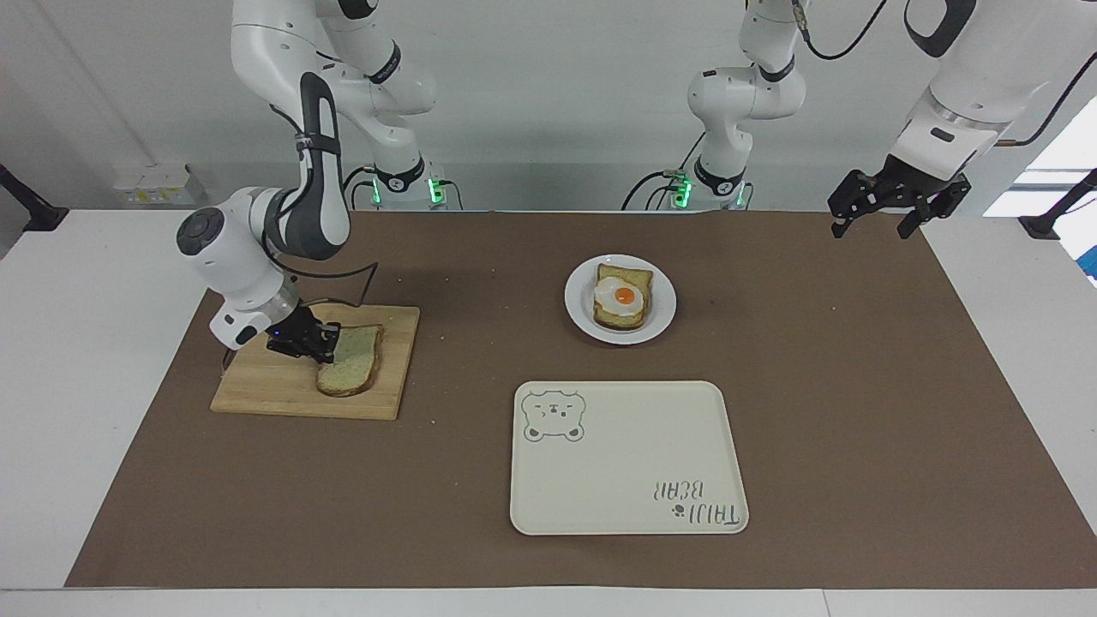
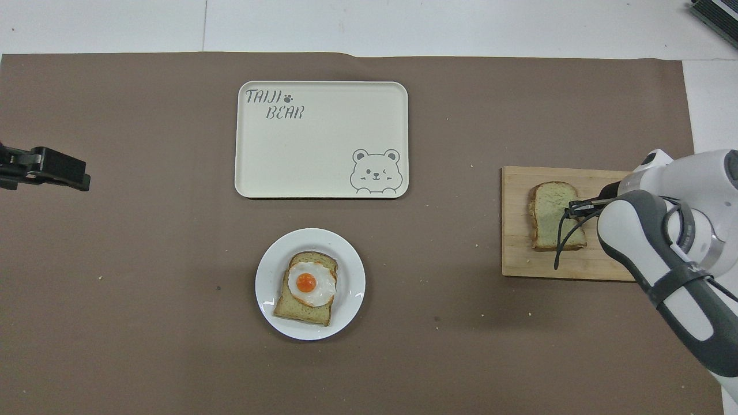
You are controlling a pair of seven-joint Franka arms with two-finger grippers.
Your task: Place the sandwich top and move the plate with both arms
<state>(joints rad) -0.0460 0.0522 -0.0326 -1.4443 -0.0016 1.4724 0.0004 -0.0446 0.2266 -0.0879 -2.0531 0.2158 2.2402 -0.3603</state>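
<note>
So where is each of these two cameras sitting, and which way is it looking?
Facing view: high across the table, looking back at the robots; both arms show, cut off at the top, the right gripper shut on the sandwich top on the cutting board, the left gripper waiting open above the mat's corner.
Overhead view: high above the robots' end, looking steeply down and forward; only the right arm's forearm and the left gripper's tip show.
Both share the plate with the egg toast, the tray and the board, turned half around.
</note>
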